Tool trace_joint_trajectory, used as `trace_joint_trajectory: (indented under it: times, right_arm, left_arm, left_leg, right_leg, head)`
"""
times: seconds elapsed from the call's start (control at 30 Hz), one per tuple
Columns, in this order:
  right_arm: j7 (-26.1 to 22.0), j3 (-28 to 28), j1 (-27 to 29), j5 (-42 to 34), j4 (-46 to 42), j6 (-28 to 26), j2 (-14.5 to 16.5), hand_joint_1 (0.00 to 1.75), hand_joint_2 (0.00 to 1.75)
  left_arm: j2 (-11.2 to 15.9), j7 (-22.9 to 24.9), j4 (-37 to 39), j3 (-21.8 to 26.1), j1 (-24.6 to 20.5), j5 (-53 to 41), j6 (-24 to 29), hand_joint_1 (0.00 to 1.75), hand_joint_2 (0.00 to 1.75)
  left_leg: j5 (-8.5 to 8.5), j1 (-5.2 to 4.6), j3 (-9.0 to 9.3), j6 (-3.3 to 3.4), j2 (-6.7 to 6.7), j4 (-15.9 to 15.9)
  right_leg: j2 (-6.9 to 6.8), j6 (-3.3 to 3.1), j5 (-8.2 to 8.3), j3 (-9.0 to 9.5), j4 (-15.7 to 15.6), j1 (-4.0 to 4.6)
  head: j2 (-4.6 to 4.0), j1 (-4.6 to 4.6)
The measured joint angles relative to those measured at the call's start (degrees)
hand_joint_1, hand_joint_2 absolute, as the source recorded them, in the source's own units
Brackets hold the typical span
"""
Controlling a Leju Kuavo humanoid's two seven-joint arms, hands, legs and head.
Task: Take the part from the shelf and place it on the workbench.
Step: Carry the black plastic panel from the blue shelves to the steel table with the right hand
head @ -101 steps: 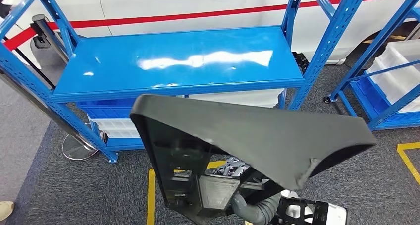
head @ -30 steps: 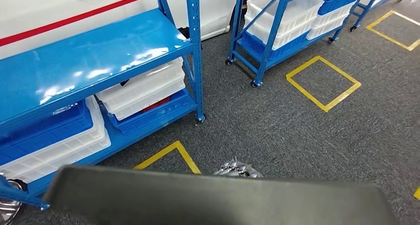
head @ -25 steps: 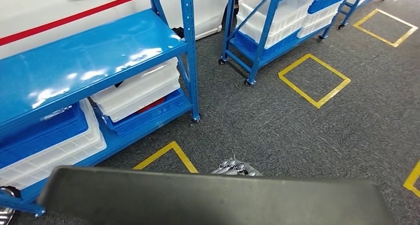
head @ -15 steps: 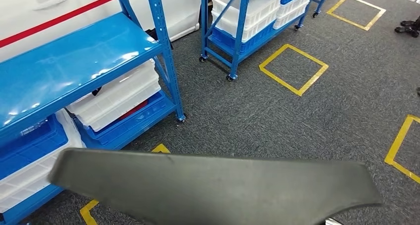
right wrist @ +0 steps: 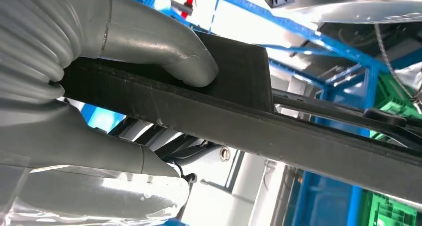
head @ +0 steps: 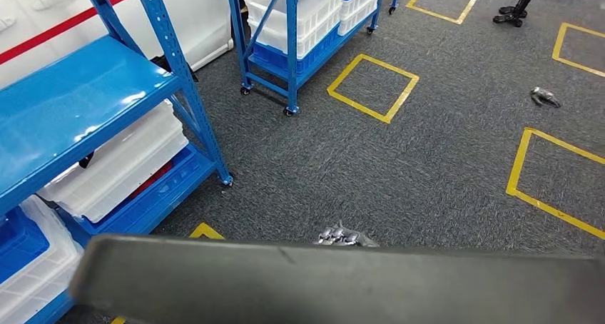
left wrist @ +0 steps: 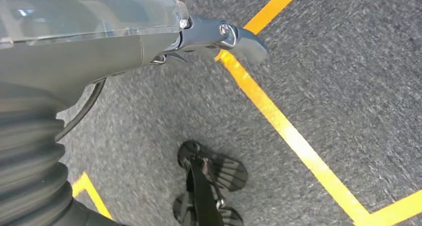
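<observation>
A large dark grey part [head: 321,281] stretches across the bottom of the head view, held above the carpet. My right hand [right wrist: 99,86] grips it, with the thick thumb pressed on one face of the part [right wrist: 308,141] and the fingers underneath. Silver fingertips [head: 342,236] peek over the part's far edge. The blue shelf [head: 64,110] it came from stands at the left, its top board bare. My left hand [left wrist: 99,37] hangs over the grey carpet with nothing in it, one fingertip sticking out.
White bins [head: 114,167] and blue bins fill the shelf's lower levels. A second blue rack [head: 300,17] with white bins stands further back. Yellow tape squares [head: 372,88] mark the carpet. A small grey object [head: 544,97] lies on the floor at the right, and a dark stand [head: 515,13] is beyond it.
The whole view has swung to the right: the blue shelf has slid from the centre to the left edge and open carpet has come in. The part stays in my right hand.
</observation>
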Motion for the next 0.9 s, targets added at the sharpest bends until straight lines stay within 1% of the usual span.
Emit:
trace_joint_trajectory:
  times: [0.03, 0.07, 0.1, 0.13, 0.17, 0.2, 0.23, 0.27, 0.3, 0.33, 0.37, 0.4, 0.43, 0.47, 0.5, 0.53, 0.57, 0.6, 0.63, 0.67, 0.7, 0.73, 0.77, 0.8, 0.83, 0.87, 0.9]
  right_arm:
    - [0.0, -0.1, 0.1, 0.1, -0.3, -0.3, 0.0, 1.68, 1.75]
    - [-0.1, -0.1, 0.2, 0.1, -0.6, -0.5, -0.1, 1.68, 1.75]
    - [-0.1, -0.2, 0.2, 0.2, -0.9, -0.7, -0.1, 1.68, 1.75]
    - [-0.1, -0.2, 0.2, 0.3, -1.1, -0.9, -0.1, 1.68, 1.75]
    - [-0.1, -0.3, 0.2, 0.4, -1.3, -1.1, -0.1, 1.68, 1.75]
    - [-0.1, -0.3, 0.3, 0.7, -1.3, -1.4, -0.1, 1.68, 1.75]
    - [-0.1, -0.3, 0.5, 0.9, -1.4, -1.7, -0.1, 1.68, 1.75]
    - [-0.1, -0.3, 0.6, 1.2, -1.4, -2.0, -0.1, 1.68, 1.75]
    - [-0.1, -0.3, 0.7, 1.5, -1.5, -2.4, -0.1, 1.68, 1.75]
    - [-0.1, -0.3, 0.8, 1.7, -1.6, -2.6, -0.1, 1.68, 1.75]
    - [-0.1, -0.3, 0.8, 1.8, -1.9, -2.9, -0.1, 1.68, 1.75]
    - [-0.1, -0.3, 0.7, 1.9, -2.1, -3.2, -0.1, 1.68, 1.75]
    - [-0.1, -0.3, 0.7, 2.0, -2.3, -3.5, 0.0, 1.68, 1.75]
    - [-0.1, -0.2, 0.8, 2.0, -2.4, -3.8, 0.1, 1.68, 1.75]
    - [-0.1, -0.2, 0.8, 2.0, -2.5, -4.0, 0.2, 1.68, 1.75]
    - [-0.1, -0.2, 0.9, 2.0, -2.6, -4.2, 0.3, 1.68, 1.75]
    - [-0.1, -0.2, 0.9, 1.9, -2.7, -4.4, 0.4, 1.68, 1.75]
    - [-0.1, -0.2, 0.9, 1.9, -2.7, -4.5, 0.7, 1.68, 1.75]
    - [-0.1, -0.2, 0.9, 1.7, -2.8, -4.7, 0.9, 1.68, 1.75]
    - [-0.2, -0.2, 0.8, 1.6, -2.8, -4.7, 1.1, 1.68, 1.75]
    - [-0.2, -0.2, 0.8, 1.4, -2.8, -4.6, 1.2, 1.68, 1.75]
    - [-0.2, -0.2, 0.9, 1.2, -2.8, -4.6, 1.3, 1.68, 1.75]
    - [-0.2, -0.2, 0.9, 1.1, -2.8, -4.5, 1.3, 1.68, 1.75]
    - [-0.2, -0.2, 0.9, 0.9, -2.8, -4.5, 1.3, 1.68, 1.75]
    - [-0.2, -0.2, 0.9, 0.8, -2.8, -4.5, 1.3, 1.68, 1.75]
    - [-0.2, -0.2, 0.9, 0.7, -2.8, -4.5, 1.3, 1.68, 1.75]
    - [-0.2, -0.2, 0.9, 0.6, -2.8, -4.5, 1.3, 1.68, 1.75]
  left_arm:
    - [0.3, -0.1, 0.0, -0.1, -0.1, -0.2, -0.2, 0.00, 1.75]
    - [0.6, -0.1, 0.0, -0.3, -0.2, -0.3, -0.4, 0.00, 1.75]
    - [0.8, -0.1, 0.0, -0.4, -0.3, -0.4, -0.7, 0.00, 1.75]
    - [1.1, -0.1, 0.0, -0.5, -0.4, -0.4, -0.9, 0.00, 1.75]
    - [1.4, -0.1, 0.0, -0.5, -0.3, -0.4, -1.1, 0.00, 1.75]
    - [1.7, 0.0, 0.0, -0.5, -0.3, -0.4, -1.2, 0.00, 1.75]
    - [2.0, 0.0, 0.0, -0.5, -0.3, -0.3, -1.3, 0.00, 1.75]
    - [2.4, 0.0, 0.0, -0.5, -0.3, -0.3, -1.5, 0.00, 1.75]
    - [2.7, 0.0, 0.0, -0.6, -0.4, -0.2, -1.6, 0.00, 1.75]
    - [2.9, 0.1, 0.0, -0.6, -0.6, -0.2, -1.7, 0.00, 1.75]
    - [3.2, 0.2, 0.0, -0.6, -0.7, -0.2, -1.8, 0.00, 1.75]
    - [3.4, 0.4, 0.0, -0.7, -0.7, -0.1, -1.9, 0.00, 1.75]
    - [3.7, 0.6, 0.0, -0.7, -0.8, 0.0, -1.9, 0.00, 1.75]
    - [3.9, 0.8, 0.0, -0.8, -0.8, 0.1, -2.0, 0.00, 1.75]
    - [4.1, 0.9, 0.0, -0.8, -0.8, 0.2, -2.0, 0.00, 1.75]
    - [4.2, 1.0, 0.0, -0.8, -0.9, 0.3, -2.0, 0.00, 1.75]
    - [4.4, 0.9, 0.0, -0.9, -1.0, 0.4, -2.0, 0.00, 1.75]
    - [4.6, 0.9, 0.0, -0.9, -1.0, 0.5, -1.9, 0.00, 1.75]
    - [4.8, 0.8, 0.0, -0.9, -1.0, 0.5, -1.7, 0.00, 1.75]
    - [4.9, 0.7, 0.0, -0.9, -0.9, 0.5, -1.5, 0.00, 1.75]
    - [5.0, 0.5, 0.0, -0.9, -0.7, 0.5, -1.2, 0.00, 1.75]
    - [5.1, 0.4, 0.0, -0.9, -0.6, 0.4, -0.9, 0.00, 1.75]
    - [5.1, 0.4, 0.0, -0.9, -0.5, 0.4, -0.7, 0.00, 1.75]
    - [5.2, 0.2, 0.0, -0.9, -0.5, 0.3, -0.5, 0.00, 1.75]
    - [5.2, 0.1, 0.0, -1.0, -0.6, 0.2, -0.2, 0.00, 1.75]
    - [5.2, -0.1, 0.0, -1.0, -0.6, 0.2, 0.1, 0.00, 1.75]
    - [5.2, -0.2, 0.0, -1.0, -0.6, 0.1, 0.4, 0.00, 1.75]
  left_leg:
    - [0.19, -0.01, 0.04, 0.40, 0.68, -0.2]
    - [0.39, 0.02, 0.10, 0.85, 1.36, -0.5]
    - [0.56, 0.03, 0.14, 1.25, 2.09, -0.7]
    - [0.63, -0.06, 0.14, 1.52, 2.84, -0.8]
    - [0.61, -0.21, 0.11, 1.70, 3.61, -0.9]
    - [0.58, -0.33, 0.07, 1.77, 4.45, -0.9]
    - [0.53, -0.43, 0.06, 1.81, 5.29, -0.8]
    - [0.47, -0.51, 0.08, 1.82, 6.07, -0.8]
    - [0.40, -0.57, 0.15, 1.79, 6.76, -0.8]
    - [0.30, -0.63, 0.28, 1.72, 7.36, -0.8]
    - [0.17, -0.73, 0.44, 1.58, 7.90, -0.8]
    - [0.03, -0.85, 0.59, 1.36, 8.37, -0.8]
    - [-0.10, -0.95, 0.73, 1.09, 8.87, -0.8]
    - [-0.20, -1.04, 0.86, 0.82, 9.39, -0.9]
    - [-0.28, -1.08, 1.02, 0.55, 9.97, -1.0]
    - [-0.49, -1.03, 1.15, 0.25, 10.17, -0.9]
    - [-0.97, -0.95, 1.12, 0.01, 9.45, -0.5]
    - [-1.97, -0.84, 0.64, -0.19, 8.20, 0.9]
    - [-3.55, -0.71, -0.51, -0.35, 6.58, 3.5]
    - [-5.40, -0.66, -2.22, -0.43, 5.19, 7.1]
    - [-7.03, -0.63, -4.22, -0.51, 4.52, 11.1]
    - [-7.86, -0.63, -5.88, -0.60, 4.27, 14.2]
    - [-7.61, -0.61, -6.78, -0.66, 4.19, 15.5]
    - [-6.11, -0.56, -6.55, -0.70, 4.09, 14.4]
    - [-3.86, -0.43, -5.38, -0.73, 3.66, 11.2]
    - [-1.78, -0.22, -3.83, -0.76, 2.59, 7.4]
    - [-0.31, -0.04, -2.39, -0.77, 1.22, 3.8]
  right_leg:
    - [-0.19, 0.30, -0.03, -0.16, 0.1, -0.06]
    - [-1.21, 0.55, -0.50, -0.52, 0.8, -0.01]
    - [-2.76, 0.75, -1.61, -1.34, 2.5, 0.05]
    - [-4.61, 0.89, -3.29, -2.65, 5.4, 0.07]
    - [-5.89, 1.04, -5.18, -4.43, 9.1, 0.09]
    - [-6.49, 1.15, -6.70, -6.20, 12.8, 0.02]
    - [-6.76, 1.20, -7.34, -7.33, 15.2, -0.04]
    - [-6.92, 1.17, -6.93, -7.46, 15.7, -0.08]
    - [-7.21, 1.06, -5.53, -6.35, 13.7, -0.08]
    - [-8.02, 0.82, -3.61, -4.22, 9.9, 0.00]
    - [-9.51, 0.48, -2.29, -1.95, 5.8, 0.26]
    - [-10.69, 0.09, -1.37, -0.17, 2.5, 0.59]
    - [-11.51, -0.27, -1.08, 0.83, 0.4, 0.93]
    - [-11.63, -0.55, -1.27, 1.02, -0.2, 1.21]
    - [-10.86, -0.80, -1.13, 0.92, -0.3, 1.32]
    - [-10.20, -1.07, -1.00, 0.99, -0.6, 1.17]
    - [-9.58, -1.36, -0.83, 1.12, -0.8, 0.99]
    - [-8.96, -1.71, -0.65, 1.26, -1.1, 0.80]
    - [-8.35, -2.00, -0.50, 1.38, -1.3, 0.62]
    - [-7.68, -2.18, -0.46, 1.36, -1.3, 0.65]
    - [-6.92, -2.31, -0.45, 1.32, -1.3, 0.68]
    - [-6.11, -2.34, -0.46, 1.30, -1.2, 0.69]
    - [-5.32, -2.35, -0.48, 1.30, -1.1, 0.69]
    - [-4.51, -2.30, -0.53, 1.34, -1.0, 0.66]
    - [-3.75, -2.20, -0.62, 1.38, -0.8, 0.60]
    - [-3.02, -2.01, -0.76, 1.37, -0.6, 0.52]
    - [-2.27, -1.76, -0.91, 1.21, -0.2, 0.51]
  head:
    - [0.00, 0.00]
    - [0.00, 0.06]
    - [0.00, 0.11]
    - [-0.01, 0.17]
    - [-0.01, 0.22]
    - [-0.01, 0.21]
    - [-0.01, 0.22]
    - [0.00, 0.21]
    - [0.00, 0.21]
    - [-0.01, 0.21]
    - [-0.01, 0.21]
    - [-0.01, 0.20]
    - [-0.01, 0.20]
    - [0.00, 0.19]
    - [0.00, 0.19]
    - [0.00, 0.19]
    - [0.00, 0.19]
    - [0.00, 0.17]
    - [0.00, 0.14]
    - [0.00, 0.11]
    - [0.00, 0.09]
    - [0.00, 0.09]
    - [0.00, 0.09]
    - [0.00, 0.10]
    - [0.00, 0.10]
    - [0.00, 0.10]
    - [0.00, 0.11]
